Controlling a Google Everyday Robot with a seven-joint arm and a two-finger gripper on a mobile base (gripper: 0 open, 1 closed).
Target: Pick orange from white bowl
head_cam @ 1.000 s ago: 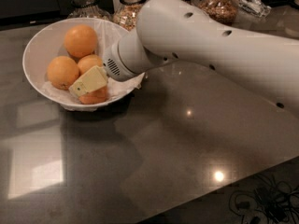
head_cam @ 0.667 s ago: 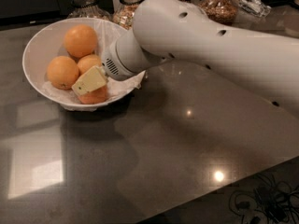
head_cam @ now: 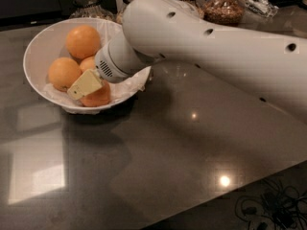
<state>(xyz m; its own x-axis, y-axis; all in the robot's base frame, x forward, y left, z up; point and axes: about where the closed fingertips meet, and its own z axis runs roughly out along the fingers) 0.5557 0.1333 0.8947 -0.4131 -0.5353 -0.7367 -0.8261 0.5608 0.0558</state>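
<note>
The white bowl [head_cam: 34, 46], lined with crinkled white paper, stands at the left of the dark table. It holds several oranges. The deep reddish-orange one [head_cam: 99, 97] lies at the bowl's front right. My gripper [head_cam: 85, 85], a cream-coloured part at the end of the big white arm [head_cam: 201, 42], reaches into the bowl and lies right on top of that orange, covering its upper side. Two paler oranges [head_cam: 63, 73] [head_cam: 87, 63] and a bigger round orange [head_cam: 83, 40] lie behind and to the left.
Glass jars of grain [head_cam: 222, 6] stand in a row along the back edge of the table. The dark glossy tabletop [head_cam: 158, 157] stretches in front of the bowl. Cables [head_cam: 268, 207] lie on the floor at the bottom right.
My arm has shifted a little to the left and the gripper has slid slightly left over the reddish orange. The oranges and the bowl have not moved.
</note>
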